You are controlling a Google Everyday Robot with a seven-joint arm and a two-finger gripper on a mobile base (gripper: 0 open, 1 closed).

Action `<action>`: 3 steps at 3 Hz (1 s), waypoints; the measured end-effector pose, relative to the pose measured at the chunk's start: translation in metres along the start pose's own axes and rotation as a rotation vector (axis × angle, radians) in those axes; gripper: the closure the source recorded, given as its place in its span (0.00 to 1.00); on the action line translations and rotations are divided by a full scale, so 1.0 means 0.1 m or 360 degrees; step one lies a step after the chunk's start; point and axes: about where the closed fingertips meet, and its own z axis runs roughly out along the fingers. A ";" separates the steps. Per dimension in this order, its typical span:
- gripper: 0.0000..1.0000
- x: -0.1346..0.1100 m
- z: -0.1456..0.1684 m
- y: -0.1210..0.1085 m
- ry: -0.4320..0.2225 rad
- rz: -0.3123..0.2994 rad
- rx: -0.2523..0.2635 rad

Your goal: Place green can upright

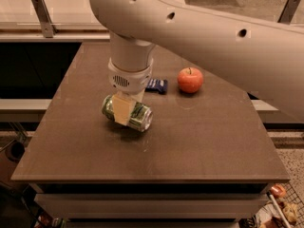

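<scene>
The green can [138, 116] lies on its side with its silver end facing front right, over the left middle of the brown table [204, 141]. My gripper [122, 112] comes straight down from the white arm and is shut on the can's middle. One pale finger [121, 108] shows across the can's front; the other is hidden behind it. A dark shadow sits under the can, which seems just above the table or barely touching it.
A red apple [190, 80] stands to the right behind the can. A small blue packet [157, 85] lies between the apple and my wrist. The big white arm spans the upper right. A drop lies beyond the table edges.
</scene>
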 end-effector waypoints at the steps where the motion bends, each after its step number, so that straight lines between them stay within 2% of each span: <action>1: 1.00 0.15 -0.12 -0.06 -0.0060 -0.0024 0.0035; 3: 1.00 0.47 -0.37 -0.31 -0.0283 -0.0130 0.0086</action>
